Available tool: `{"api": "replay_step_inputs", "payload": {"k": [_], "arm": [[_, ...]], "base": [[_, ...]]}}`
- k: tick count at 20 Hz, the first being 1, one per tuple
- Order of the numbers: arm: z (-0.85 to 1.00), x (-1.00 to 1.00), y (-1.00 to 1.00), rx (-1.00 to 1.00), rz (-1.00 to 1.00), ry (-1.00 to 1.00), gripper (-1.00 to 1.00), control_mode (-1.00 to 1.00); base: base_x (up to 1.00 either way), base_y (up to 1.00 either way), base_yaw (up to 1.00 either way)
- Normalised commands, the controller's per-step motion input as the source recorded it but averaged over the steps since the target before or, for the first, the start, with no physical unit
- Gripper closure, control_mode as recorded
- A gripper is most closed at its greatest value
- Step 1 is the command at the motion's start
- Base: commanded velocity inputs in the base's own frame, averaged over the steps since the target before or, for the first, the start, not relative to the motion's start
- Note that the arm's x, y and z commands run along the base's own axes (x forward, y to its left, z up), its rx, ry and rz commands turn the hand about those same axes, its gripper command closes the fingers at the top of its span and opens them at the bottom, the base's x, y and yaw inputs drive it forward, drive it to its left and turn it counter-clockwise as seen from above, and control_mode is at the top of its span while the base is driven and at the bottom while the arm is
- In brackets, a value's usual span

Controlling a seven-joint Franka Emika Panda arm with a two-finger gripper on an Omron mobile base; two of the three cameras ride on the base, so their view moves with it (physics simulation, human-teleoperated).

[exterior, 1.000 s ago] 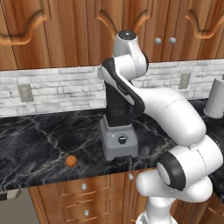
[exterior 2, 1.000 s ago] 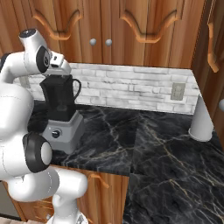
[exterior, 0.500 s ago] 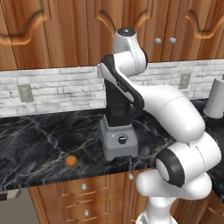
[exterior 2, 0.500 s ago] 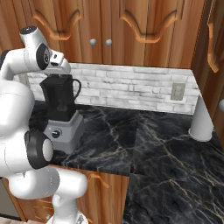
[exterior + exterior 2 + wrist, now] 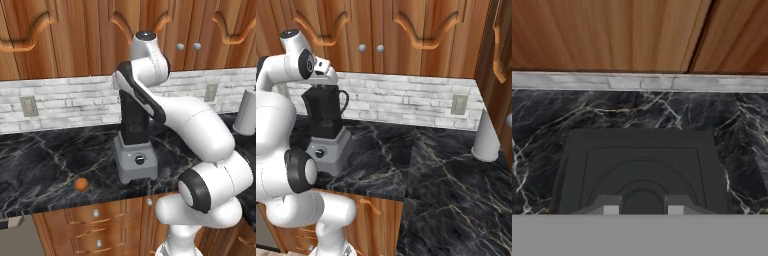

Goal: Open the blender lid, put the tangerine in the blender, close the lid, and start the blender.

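Two fingers of the gripper stand apart directly above the blender lid, probably to grasp its center knob; the tangerine waits on the counter.

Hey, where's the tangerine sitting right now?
In the left base view, the tangerine lies on the black marble counter near its front edge, apart from and to the left of the blender.

The white arm bends over the blender on the dark marble counter.
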Motion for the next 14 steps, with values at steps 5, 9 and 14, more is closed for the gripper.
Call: {"api": "replay_step_inputs", "payload": {"k": [5, 9, 14], "arm": [[0.39, -0.37, 0.00, 0.00, -0.05, -0.09, 1.00, -1.00], [0.42, -0.36, 0.00, 0.00, -0.04, -0.08, 1.00, -1.00], [0.28, -0.35, -0.06, 0.00, -0.04, -0.06, 1.00, -1.00]], "base": [[0.00, 0.00, 0.00], [0.00, 0.00, 0.00], [0.00, 0.00, 0.00]]}}
